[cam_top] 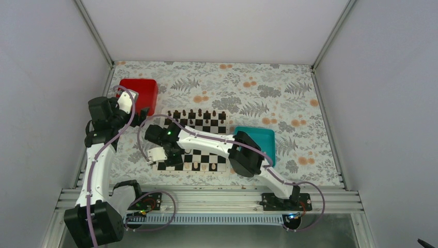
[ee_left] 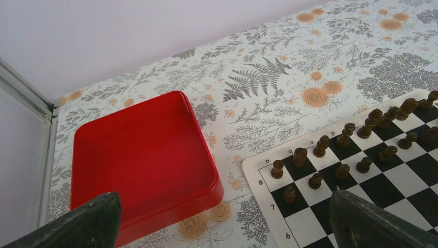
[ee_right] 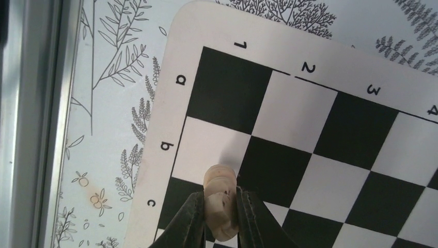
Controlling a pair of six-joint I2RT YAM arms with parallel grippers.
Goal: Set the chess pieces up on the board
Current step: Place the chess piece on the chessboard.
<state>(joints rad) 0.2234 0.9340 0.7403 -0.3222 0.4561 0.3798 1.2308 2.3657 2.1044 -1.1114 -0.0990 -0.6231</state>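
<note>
The chessboard [cam_top: 206, 135] lies mid-table. Dark pieces [cam_top: 199, 114] fill its far rows, also seen as dark pieces [ee_left: 341, 150] on rows 8 and 7 in the left wrist view. A few light pieces [cam_top: 199, 166] stand on the near row. My right gripper [ee_right: 222, 209] is shut on a light chess piece [ee_right: 220, 199], held above the board's a–c corner [ee_right: 227, 103] near squares b1 and c1. In the overhead view the right gripper [cam_top: 166, 150] hangs over the board's near-left part. My left gripper [ee_left: 222, 217] is open and holds nothing, above the gap between red tray and board.
A red tray [ee_left: 139, 160] stands left of the board, nothing in the part that shows. A teal tray [cam_top: 258, 142] sits at the board's right, partly covered by the right arm. The aluminium frame rail [ee_right: 36, 124] runs close to the board's near edge.
</note>
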